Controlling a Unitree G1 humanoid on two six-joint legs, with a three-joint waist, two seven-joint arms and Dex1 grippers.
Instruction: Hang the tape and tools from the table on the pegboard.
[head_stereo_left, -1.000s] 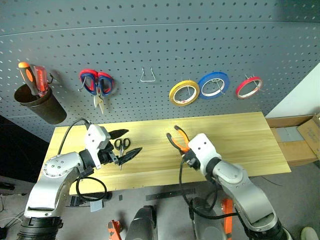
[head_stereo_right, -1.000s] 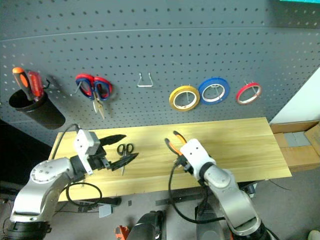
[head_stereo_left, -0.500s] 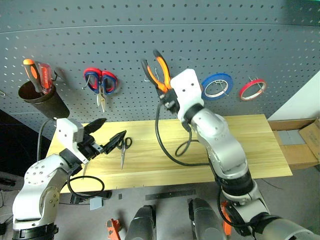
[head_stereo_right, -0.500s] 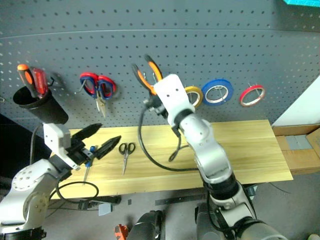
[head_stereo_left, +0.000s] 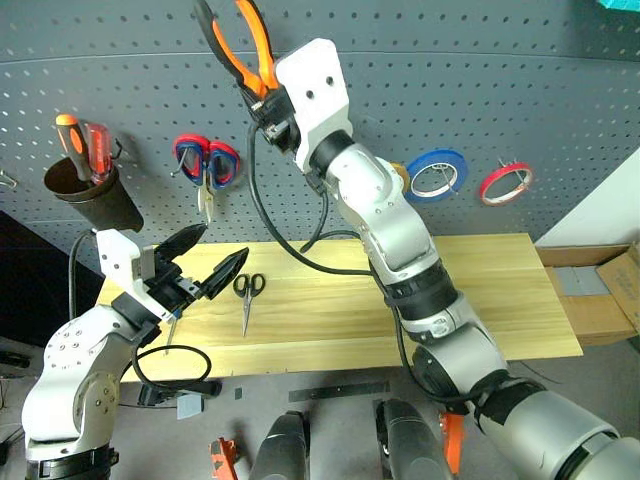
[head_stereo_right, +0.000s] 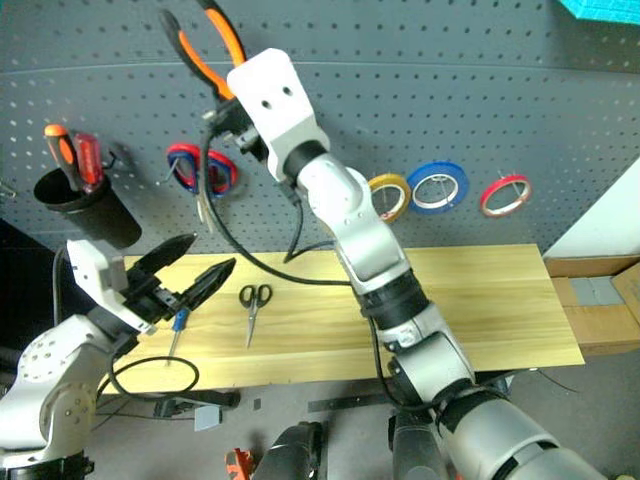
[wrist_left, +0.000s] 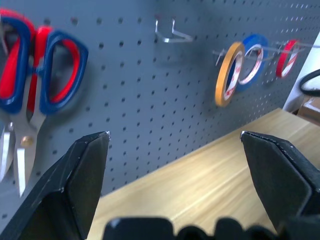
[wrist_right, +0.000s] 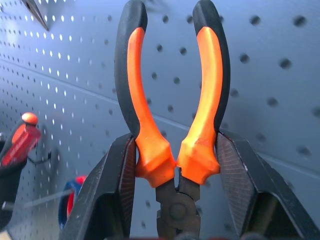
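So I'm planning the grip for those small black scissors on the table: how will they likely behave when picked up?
The black-handled scissors lie flat on the table, so a pincer probably has little edge to catch and may skid them along the smooth wood. They look thin and likely light. Gripped by one handle loop, the blades could swing open at the pivot.

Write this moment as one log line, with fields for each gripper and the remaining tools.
right gripper: shut on pliers, raised before pegboard | left gripper: open, empty | black scissors, blue screwdriver: on table
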